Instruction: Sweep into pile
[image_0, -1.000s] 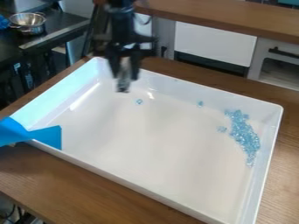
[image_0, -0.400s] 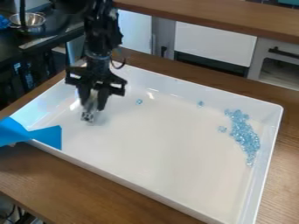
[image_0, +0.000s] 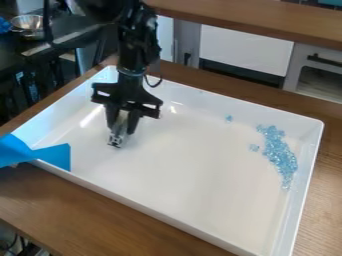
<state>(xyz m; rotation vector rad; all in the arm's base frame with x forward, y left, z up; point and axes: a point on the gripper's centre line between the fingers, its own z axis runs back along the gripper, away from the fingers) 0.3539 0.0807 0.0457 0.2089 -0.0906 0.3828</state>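
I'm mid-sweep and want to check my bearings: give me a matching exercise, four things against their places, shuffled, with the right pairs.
Things
1. Gripper
2. Biggest cluster of blue bits
3. Bright blue sheet
4. Metal pot

Places, as pictured
A. Across the left rim of the tray
B. On the dark counter, upper left
C. Inside the tray, near its right wall
D. Over the tray's inside, left of centre

Pairs: 1-D, 2-C, 3-A, 4-B

Single view from above table (image_0: 73, 202), slanting down across tray (image_0: 187, 175) toward cupboards (image_0: 246, 50) behind; near, tray nearly spanning width.
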